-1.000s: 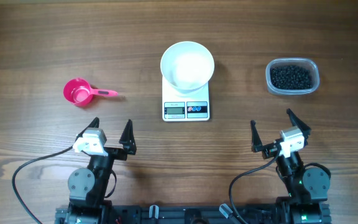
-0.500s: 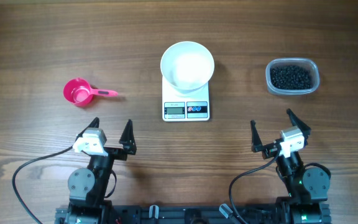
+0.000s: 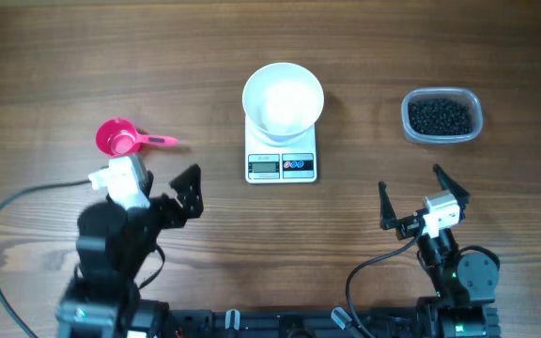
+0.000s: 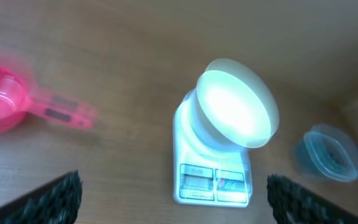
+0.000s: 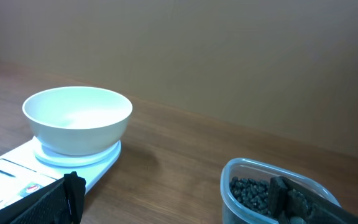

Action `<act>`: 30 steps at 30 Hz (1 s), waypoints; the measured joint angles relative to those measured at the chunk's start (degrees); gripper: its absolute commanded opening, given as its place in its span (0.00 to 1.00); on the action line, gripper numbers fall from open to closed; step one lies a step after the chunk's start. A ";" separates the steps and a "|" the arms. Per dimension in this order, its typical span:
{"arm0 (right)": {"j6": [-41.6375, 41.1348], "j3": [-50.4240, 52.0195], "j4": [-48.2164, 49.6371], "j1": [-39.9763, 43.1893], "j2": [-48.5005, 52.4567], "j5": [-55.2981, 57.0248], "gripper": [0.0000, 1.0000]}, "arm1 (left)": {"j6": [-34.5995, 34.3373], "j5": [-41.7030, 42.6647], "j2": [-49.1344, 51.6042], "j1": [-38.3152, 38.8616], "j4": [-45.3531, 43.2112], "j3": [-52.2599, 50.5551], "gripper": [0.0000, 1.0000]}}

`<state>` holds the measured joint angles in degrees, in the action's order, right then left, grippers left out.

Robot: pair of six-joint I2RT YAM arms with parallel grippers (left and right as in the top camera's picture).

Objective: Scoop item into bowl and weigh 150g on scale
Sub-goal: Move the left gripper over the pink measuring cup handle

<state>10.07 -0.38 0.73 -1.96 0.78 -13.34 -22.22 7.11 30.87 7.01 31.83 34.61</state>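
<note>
Bowl (image 3: 283, 97) unmoved on scale (image 3: 281, 166); left end effector (image 3: 158, 180), released, has swung toward scoop (image 3: 118, 140).

- Left wrist view is all smeared; the pink scoop (image 4: 8, 106) is a fuzzy blob, clipped by the left edge.
- The scale (image 4: 213, 177) readout is unreadable there, and way too tiny from overhead.
- What's in the clear tub (image 4: 328, 152) is just a dark blur in that view.
- Right wrist view: the scale's front runs off the left and bottom edges, and a right gripper (image 5: 176, 193) finger covers its corner.
- The other finger hides some of the beads (image 5: 250, 190); the tub's cut off at the bottom.
</note>
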 measured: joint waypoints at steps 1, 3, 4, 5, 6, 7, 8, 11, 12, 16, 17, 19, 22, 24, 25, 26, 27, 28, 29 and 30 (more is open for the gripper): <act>0.00 0.00 0.02 0.00 0.02 0.02 1.00 | -0.02 -0.98 3.37 0.00 4.22 3.52 1.00; -0.02 0.00 0.00 0.00 0.00 0.11 1.00 | -0.04 -4.02 12.37 0.00 11.82 13.62 1.00; 0.00 0.00 -0.02 0.00 0.02 0.13 1.00 | -0.04 -4.83 14.97 0.00 13.75 16.41 1.00; 0.00 0.00 0.00 0.00 0.00 0.13 1.00 | -0.04 -5.53 17.49 0.00 14.80 18.97 1.00; 0.00 0.00 -0.02 0.00 0.00 0.13 1.00 | -0.04 -5.75 18.93 0.00 14.71 19.76 1.00; 0.00 0.00 0.00 0.00 0.00 0.13 1.00 | -0.07 -5.95 19.80 0.00 14.84 19.89 1.00; -0.02 0.00 0.00 0.00 0.00 0.13 1.00 | -0.07 -5.99 20.20 0.00 14.82 19.89 1.00; 0.00 0.00 0.00 0.00 0.00 0.13 1.00 | -0.07 -6.01 20.24 0.00 14.10 19.89 1.00; -0.02 0.00 0.00 0.00 0.00 0.13 1.00 | -0.07 -6.01 20.24 0.00 14.01 19.89 1.00; 0.00 0.00 0.00 0.00 0.00 0.13 1.00 | -0.22 -5.99 20.24 0.00 14.01 19.89 1.00; -0.02 0.00 0.00 0.00 0.00 0.13 1.00 | -0.22 -5.99 20.24 0.00 14.01 19.89 1.00; -0.02 0.00 0.00 0.00 0.00 0.13 1.00 | -0.22 -5.99 20.24 0.00 14.01 19.89 1.00; 0.00 0.00 0.00 0.00 0.00 0.13 1.00 | -0.22 -5.99 20.24 0.00 14.10 19.89 1.00; -0.02 0.00 0.00 0.00 0.00 0.13 1.00 | -0.48 -5.99 20.35 0.00 14.08 19.89 1.00; -0.02 0.00 0.00 0.00 0.00 0.13 1.00 | -1.29 -6.14 20.85 0.00 14.08 19.91 1.00; 0.00 0.00 0.00 0.00 0.00 0.13 1.00 | -2.45 -6.45 21.68 0.00 14.08 19.91 1.00; -0.02 0.00 0.00 0.00 0.00 0.13 1.00 | -3.58 -6.86 23.08 0.00 14.03 19.91 1.00; -0.02 0.00 0.00 0.00 0.00 0.13 1.00 | -4.74 -7.04 24.85 0.00 13.99 19.93 1.00; -0.02 0.00 0.00 0.00 0.00 0.13 1.00 | -5.64 -7.28 27.08 0.00 13.62 19.93 1.00; -0.02 0.00 0.00 0.00 0.02 0.13 1.00 | -6.27 -7.30 28.65 0.00 12.70 19.93 1.00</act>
<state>10.04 -0.38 0.73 -1.96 0.80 -13.21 -28.49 -0.19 59.53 7.01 44.53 54.54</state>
